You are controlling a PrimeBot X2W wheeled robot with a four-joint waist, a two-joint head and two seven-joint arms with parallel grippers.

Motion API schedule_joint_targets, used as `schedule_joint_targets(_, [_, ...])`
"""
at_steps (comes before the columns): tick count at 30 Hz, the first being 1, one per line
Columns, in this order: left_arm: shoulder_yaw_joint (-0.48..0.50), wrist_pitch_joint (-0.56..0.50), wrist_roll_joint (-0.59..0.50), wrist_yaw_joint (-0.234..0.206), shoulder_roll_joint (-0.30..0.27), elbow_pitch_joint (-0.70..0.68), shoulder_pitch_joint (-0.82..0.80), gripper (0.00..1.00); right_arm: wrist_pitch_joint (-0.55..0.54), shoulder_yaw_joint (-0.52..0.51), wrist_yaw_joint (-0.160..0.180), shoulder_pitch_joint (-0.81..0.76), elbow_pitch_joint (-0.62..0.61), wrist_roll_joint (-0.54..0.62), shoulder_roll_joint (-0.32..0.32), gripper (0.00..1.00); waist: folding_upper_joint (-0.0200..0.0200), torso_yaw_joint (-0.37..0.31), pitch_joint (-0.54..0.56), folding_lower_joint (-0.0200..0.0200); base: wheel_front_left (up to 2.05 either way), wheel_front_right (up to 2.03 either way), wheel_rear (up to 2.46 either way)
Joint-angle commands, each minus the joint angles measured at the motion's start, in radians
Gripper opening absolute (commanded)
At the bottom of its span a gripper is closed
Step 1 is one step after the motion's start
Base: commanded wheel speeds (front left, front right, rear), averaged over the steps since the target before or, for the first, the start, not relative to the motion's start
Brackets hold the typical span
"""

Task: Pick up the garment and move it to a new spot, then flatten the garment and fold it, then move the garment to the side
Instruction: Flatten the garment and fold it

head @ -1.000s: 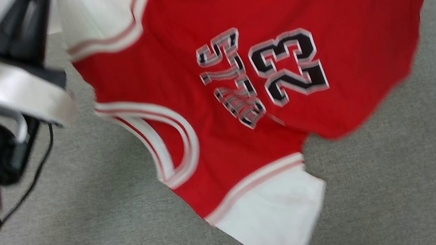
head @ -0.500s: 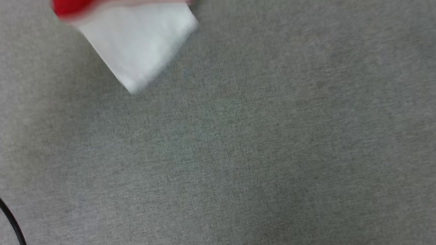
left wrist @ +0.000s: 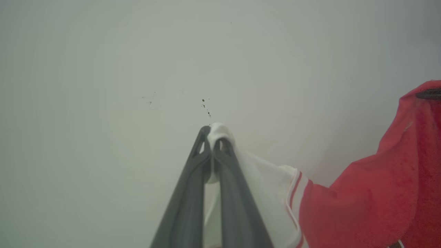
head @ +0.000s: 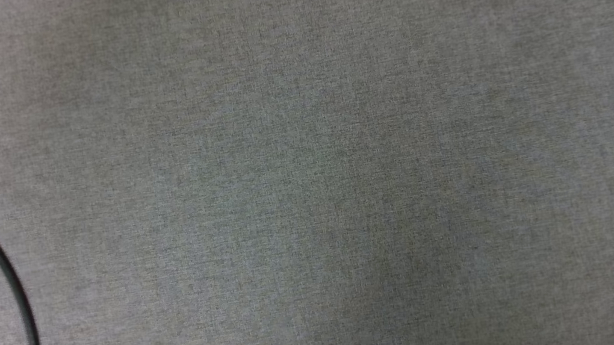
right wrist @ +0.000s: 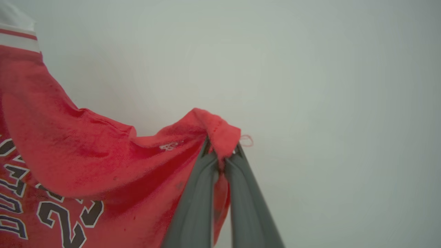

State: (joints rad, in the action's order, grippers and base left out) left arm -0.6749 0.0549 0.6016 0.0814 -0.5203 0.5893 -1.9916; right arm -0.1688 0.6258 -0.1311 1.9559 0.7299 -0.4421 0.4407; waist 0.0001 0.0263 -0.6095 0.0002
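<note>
A second ago the head view held the red chest and number; now, the camera having swung, it looks down on a grey woven surface [head: 342, 161] with a black cable [head: 6, 272] curving at its left edge.

The left hand [left wrist: 213, 137] is pinched tight on a white sleeve corner of the garment [left wrist: 361, 206], which bulges over its fingertips. The right hand [right wrist: 222, 151] is clamped on a red hem corner with a loose thread. The shirt hangs stretched between them, lettering facing the right wrist camera. Behind both stands a plain pale wall [left wrist: 103, 69].
</note>
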Motion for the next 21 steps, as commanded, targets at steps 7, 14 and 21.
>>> schedule_joint_targets(7, [-0.045, 0.069, 0.02, 0.031, 0.015, 0.1, 0.091, 0.0, 0.042, 0.084, 0.001, -0.107, 0.066, -0.046, -0.02, 0.0, -0.0001, -0.003, -0.01, -0.0002, 0.0, 0.0, 0.0])
schedule_joint_targets(14, [-0.084, 0.135, 0.076, 0.043, 0.0, 0.121, 0.309, 0.0, 0.112, 0.156, 0.001, -0.294, 0.121, -0.113, -0.044, 0.0, -0.0001, -0.012, 0.041, -0.0002, 0.0, 0.0, 0.0])
schedule_joint_targets(21, [-0.105, 0.179, 0.133, 0.021, -0.056, 0.066, 0.631, 0.0, 0.174, 0.251, 0.001, -0.508, 0.119, -0.197, -0.048, 0.0, -0.0001, -0.022, 0.126, -0.0002, 0.0, 0.0, 0.0])
